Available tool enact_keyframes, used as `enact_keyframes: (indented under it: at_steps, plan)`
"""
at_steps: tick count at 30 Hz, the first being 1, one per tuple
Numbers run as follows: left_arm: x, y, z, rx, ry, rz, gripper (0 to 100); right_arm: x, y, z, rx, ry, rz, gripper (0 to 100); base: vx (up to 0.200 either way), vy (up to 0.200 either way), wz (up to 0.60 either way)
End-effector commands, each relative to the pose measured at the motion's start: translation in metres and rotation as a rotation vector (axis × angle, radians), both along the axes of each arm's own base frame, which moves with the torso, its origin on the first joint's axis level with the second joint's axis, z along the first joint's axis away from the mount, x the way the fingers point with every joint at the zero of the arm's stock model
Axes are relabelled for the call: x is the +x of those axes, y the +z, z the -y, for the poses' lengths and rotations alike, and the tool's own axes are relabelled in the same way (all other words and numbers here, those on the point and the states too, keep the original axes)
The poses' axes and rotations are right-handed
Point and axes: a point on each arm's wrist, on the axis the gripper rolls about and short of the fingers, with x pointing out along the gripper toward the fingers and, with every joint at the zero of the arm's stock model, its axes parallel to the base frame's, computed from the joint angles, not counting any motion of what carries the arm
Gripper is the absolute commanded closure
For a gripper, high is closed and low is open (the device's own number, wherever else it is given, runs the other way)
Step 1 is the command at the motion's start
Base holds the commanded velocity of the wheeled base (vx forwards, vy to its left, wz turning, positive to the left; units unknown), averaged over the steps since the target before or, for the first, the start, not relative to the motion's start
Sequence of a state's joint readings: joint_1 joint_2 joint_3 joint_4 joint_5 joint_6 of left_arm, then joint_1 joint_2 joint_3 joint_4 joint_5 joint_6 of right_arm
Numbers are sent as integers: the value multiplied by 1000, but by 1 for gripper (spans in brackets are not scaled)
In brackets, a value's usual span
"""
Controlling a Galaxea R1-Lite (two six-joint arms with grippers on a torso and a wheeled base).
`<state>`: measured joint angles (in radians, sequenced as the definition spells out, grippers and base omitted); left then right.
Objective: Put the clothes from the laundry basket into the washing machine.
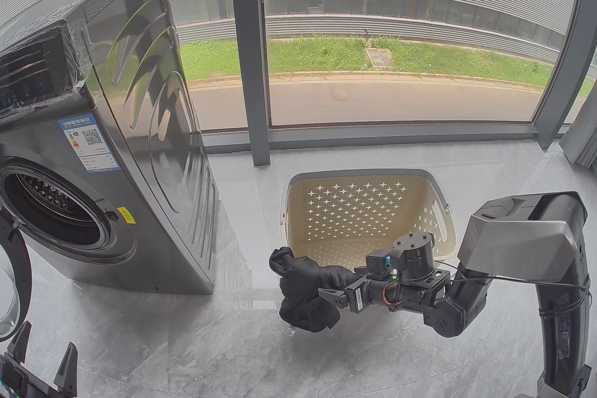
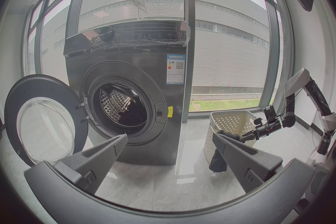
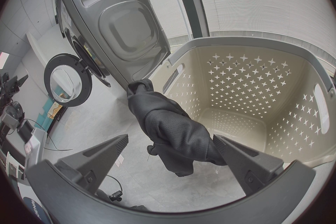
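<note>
Black garment (image 1: 305,293), cream star-perforated laundry basket (image 1: 367,206), grey washing machine (image 1: 155,125)

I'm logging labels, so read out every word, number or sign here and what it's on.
Nothing reads clearly enough to quote.
Blue-and-white sticker on the washing machine front: print too small.
Yellow sticker beside the drum opening: too small.
Control panel under plastic wrap: symbols blurred.

Right arm (image 1: 528,244) bent low, right fingers (image 3: 245,161) spread; left fingers (image 2: 94,161) spread too.
</note>
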<state>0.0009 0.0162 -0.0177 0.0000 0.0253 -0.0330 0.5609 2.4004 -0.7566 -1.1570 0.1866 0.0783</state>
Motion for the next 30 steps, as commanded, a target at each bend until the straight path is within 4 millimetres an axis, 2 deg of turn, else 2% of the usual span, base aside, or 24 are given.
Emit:
enact_keyframes:
  at_steps: [1,14,15,30]
  plan:
    - [0,-5,0,-1,1,-1,0,5,-16,-3,-12,1,-19,0,0,0,0]
    - [0,-5,0,-2,1,-1,0,14,-13,-9,13,0,22,0,0,0,0]
    - [0,-5,0,-1,1,-1,0,13,-14,-9,12,1,20,100,0,0,0]
    - [0,-5,0,-2,1,-1,0,11,-12,-8,31,1,50,100,0,0,0]
